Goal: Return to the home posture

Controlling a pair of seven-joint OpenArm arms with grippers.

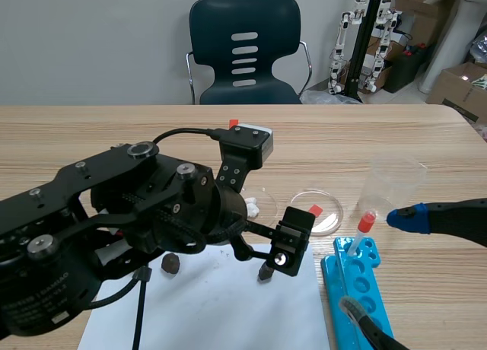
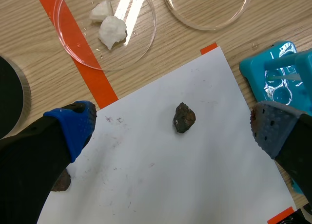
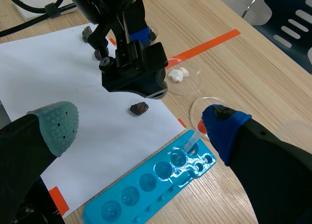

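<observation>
Currently both claws stand apart, clamped on nothing. Left claw hangs over a white paper sheet; a dark stone lies below, between its fingers, and a clear dish holding white lumps lies ahead. Right claw hovers above the worktop, with a blue well tray beneath it and the left arm ahead.

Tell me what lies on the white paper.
One dark rock lies in the open on the paper, between the left gripper's open fingers. A second rock at the paper's edge is half hidden behind one finger.
</observation>
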